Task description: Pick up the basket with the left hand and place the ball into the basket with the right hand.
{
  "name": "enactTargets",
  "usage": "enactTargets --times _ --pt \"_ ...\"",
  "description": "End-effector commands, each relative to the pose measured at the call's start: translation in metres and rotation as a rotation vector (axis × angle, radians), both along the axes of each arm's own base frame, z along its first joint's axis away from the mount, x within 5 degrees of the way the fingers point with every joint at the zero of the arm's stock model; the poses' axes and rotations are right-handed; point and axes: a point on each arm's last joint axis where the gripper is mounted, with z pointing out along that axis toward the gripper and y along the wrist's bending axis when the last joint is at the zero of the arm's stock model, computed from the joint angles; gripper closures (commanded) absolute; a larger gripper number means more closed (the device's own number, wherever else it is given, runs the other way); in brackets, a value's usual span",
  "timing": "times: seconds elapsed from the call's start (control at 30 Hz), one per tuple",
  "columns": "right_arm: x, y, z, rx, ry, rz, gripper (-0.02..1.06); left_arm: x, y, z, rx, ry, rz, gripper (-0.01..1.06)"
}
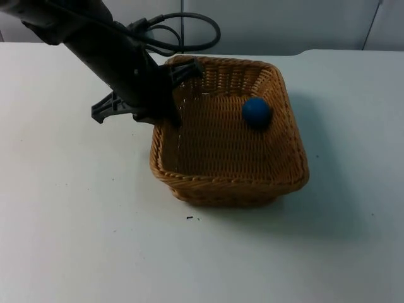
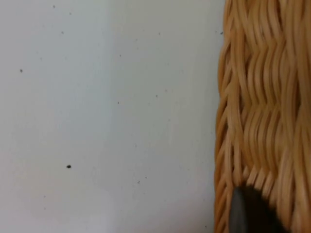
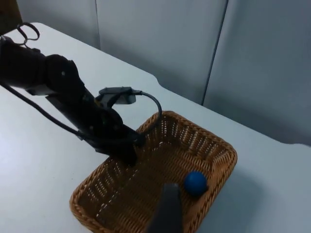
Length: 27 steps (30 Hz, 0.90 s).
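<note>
Surface: a white table top (image 1: 76, 221), matt and lightly speckled with dark flecks, ended at a grey partition wall (image 1: 284, 22) along its far edge.

Item 1, nearest the fixed camera: a woven wicker basket (image 1: 221, 183), roughly square, tan, with a rolled rim. It cast a soft shadow to its right and front; whether its base touched the table could not be told. In the left wrist view its weave (image 2: 262, 97) stood close alongside bare table (image 2: 97, 121).

Item 2: a blue ball (image 1: 257, 112), small and round, lay inside the basket on the woven floor, toward the far right corner, close to the right wall. The right wrist view showed the same ball (image 3: 195, 183) inside the basket (image 3: 121, 194).

Item 3: the left gripper (image 1: 175, 113) sat at the basket's left wall, near its far left corner, its black arm slanting down from the upper left. One finger reached down inside the wall; the jaws straddled the rim and appeared closed on it. In the right wrist view the left gripper (image 3: 129, 153) met that same rim.

Item 4: the right gripper (image 3: 167, 213) was held above the table, looking down on basket and ball. Whether it was open or closed could not be told.
</note>
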Motion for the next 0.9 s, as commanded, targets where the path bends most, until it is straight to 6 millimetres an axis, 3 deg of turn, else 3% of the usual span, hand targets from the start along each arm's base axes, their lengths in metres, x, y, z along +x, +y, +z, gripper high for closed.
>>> enactTargets --times 0.0,0.03,0.13,0.17,0.23,0.33,0.47,0.5,0.63,0.67,0.7,0.77,0.8,0.87 --pt "-0.008 -0.004 -0.008 -0.006 0.009 -0.002 0.31 0.001 -0.003 0.003 -0.013 -0.005 0.004 0.64" --pt "-0.008 -0.004 -0.008 -0.006 0.009 -0.002 0.31 0.001 -0.003 0.003 -0.013 -0.005 0.004 0.64" --pt "-0.015 -0.008 -0.020 -0.016 0.029 -0.001 0.31 -0.001 -0.004 0.003 -0.015 0.014 -0.008 0.32" --pt "-0.015 -0.008 -0.020 -0.016 0.029 -0.001 0.31 -0.001 -0.004 0.003 -0.015 0.014 -0.008 0.32" --pt "-0.021 -0.011 -0.032 -0.026 0.047 -0.001 0.31 -0.004 -0.004 0.005 -0.020 0.040 -0.026 0.20" --pt "-0.026 -0.014 -0.042 -0.028 0.062 -0.004 0.31 -0.005 -0.003 0.013 -0.013 0.028 -0.043 0.20" --pt "-0.035 -0.019 -0.056 -0.020 0.085 -0.016 0.31 -0.008 0.001 0.052 0.021 -0.066 -0.090 0.20" --pt "-0.035 -0.019 -0.056 -0.020 0.085 -0.016 0.31 -0.008 0.001 0.052 0.021 -0.066 -0.090 0.20" --pt "-0.042 -0.022 -0.062 -0.012 0.083 -0.016 0.31 -0.018 0.007 0.106 0.045 -0.173 -0.137 0.20" --pt "-0.042 -0.022 -0.062 -0.012 0.083 -0.016 0.31 -0.018 0.007 0.106 0.045 -0.173 -0.137 0.20" --pt "-0.043 -0.023 -0.062 -0.013 0.083 -0.016 0.31 -0.022 0.010 0.118 0.067 -0.199 -0.157 0.20" --pt "-0.046 -0.024 -0.060 -0.008 0.074 -0.016 0.31 -0.031 0.016 0.148 0.115 -0.272 -0.191 0.20" --pt "-0.047 -0.025 -0.060 -0.005 0.068 -0.016 0.31 -0.040 0.023 0.173 0.159 -0.336 -0.207 0.20" --pt "-0.048 -0.025 -0.059 -0.003 0.065 -0.016 0.31 -0.043 0.025 0.181 0.170 -0.356 -0.212 0.20"
